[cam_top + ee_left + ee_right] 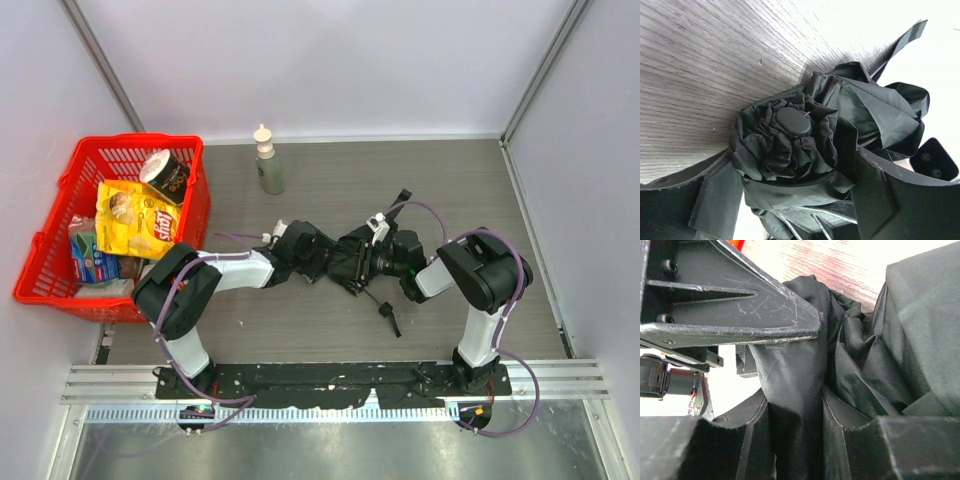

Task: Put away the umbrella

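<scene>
The grey wood table (450,190) carries a red basket (120,150) of snack packets at its left edge, likely where things get stowed. That puts the umbrella (352,262), out at the table's middle, well apart from it. Both arms reach in from the near edge and meet on the umbrella, which looks like a step of gathering the loose canopy into a tight bundle before any carrying. The left gripper (797,195) comes at the crumpled top end with its jaws wide. One finger stands on each side of the bunched charcoal fabric, but whether they press on it I cannot tell. The right gripper (790,375) works from the opposite side, its jaws partly closed with a fold of the canopy pinched between them, probably to steady the cloth. I judge the long axis to run diagonally. The round cap (793,121) faces the left wrist, toward the table's left. The thin shaft (375,300) leaves the bundle toward the near edge and slightly right, ending at the small handle (389,318) lying on the wood. A closing strap (402,198) sticks out loose toward the far edge, so the canopy is not yet wrapped. A pale squeeze bottle (268,160) stands near the far edge, clear of the work.
</scene>
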You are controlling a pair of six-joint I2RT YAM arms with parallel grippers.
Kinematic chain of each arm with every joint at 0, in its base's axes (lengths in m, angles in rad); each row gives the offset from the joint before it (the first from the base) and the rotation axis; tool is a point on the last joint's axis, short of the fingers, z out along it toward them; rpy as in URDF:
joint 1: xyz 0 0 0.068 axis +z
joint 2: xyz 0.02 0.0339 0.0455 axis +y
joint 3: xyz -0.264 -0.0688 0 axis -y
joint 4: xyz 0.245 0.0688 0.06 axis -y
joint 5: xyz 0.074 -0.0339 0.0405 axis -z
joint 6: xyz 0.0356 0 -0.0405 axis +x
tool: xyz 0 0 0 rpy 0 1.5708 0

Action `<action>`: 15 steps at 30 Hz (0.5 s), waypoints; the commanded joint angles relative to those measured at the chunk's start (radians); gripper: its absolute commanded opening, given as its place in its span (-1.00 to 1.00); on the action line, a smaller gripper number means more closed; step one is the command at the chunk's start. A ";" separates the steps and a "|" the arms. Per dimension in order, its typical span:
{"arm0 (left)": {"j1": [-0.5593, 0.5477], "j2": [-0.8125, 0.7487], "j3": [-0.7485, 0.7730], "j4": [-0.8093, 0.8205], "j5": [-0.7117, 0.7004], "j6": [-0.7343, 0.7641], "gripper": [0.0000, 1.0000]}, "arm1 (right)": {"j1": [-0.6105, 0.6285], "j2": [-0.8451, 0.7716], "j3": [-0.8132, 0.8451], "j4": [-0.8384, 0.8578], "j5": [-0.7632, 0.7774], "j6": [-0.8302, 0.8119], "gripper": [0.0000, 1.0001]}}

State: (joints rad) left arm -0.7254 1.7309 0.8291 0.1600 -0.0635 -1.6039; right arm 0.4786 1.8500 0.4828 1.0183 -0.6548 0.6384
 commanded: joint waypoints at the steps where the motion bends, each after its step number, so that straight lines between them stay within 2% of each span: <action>1: -0.019 0.062 -0.007 0.052 -0.084 0.059 0.48 | 0.012 0.047 0.023 -0.089 -0.098 0.015 -0.98; 3: -0.019 0.061 -0.037 0.081 -0.104 0.067 0.26 | 0.012 0.051 0.034 -0.102 -0.111 0.014 -0.99; 6: -0.020 0.055 -0.065 0.104 -0.113 0.078 -0.49 | 0.012 0.054 0.054 -0.147 -0.121 -0.006 -0.99; 7: -0.019 0.055 -0.064 0.093 -0.108 0.084 -0.62 | 0.012 0.052 0.059 -0.161 -0.123 -0.011 -0.98; 9: -0.019 0.050 -0.064 0.085 -0.102 0.090 -0.80 | 0.012 0.038 0.072 -0.220 -0.112 -0.040 -0.99; 11: -0.019 0.044 -0.058 0.061 -0.095 0.096 -1.00 | 0.011 0.008 0.100 -0.349 -0.074 -0.100 -0.86; 12: -0.020 0.041 -0.050 0.029 -0.093 0.094 -1.00 | 0.012 -0.021 0.120 -0.435 -0.065 -0.133 -0.71; 15: -0.020 0.029 -0.033 -0.046 -0.087 0.091 -1.00 | 0.020 -0.109 0.166 -0.627 0.029 -0.215 -0.46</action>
State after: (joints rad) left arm -0.7372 1.7519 0.7837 0.2367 -0.1211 -1.5661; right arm 0.4698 1.8259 0.5961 0.7494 -0.7002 0.5674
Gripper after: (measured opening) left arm 0.358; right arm 0.376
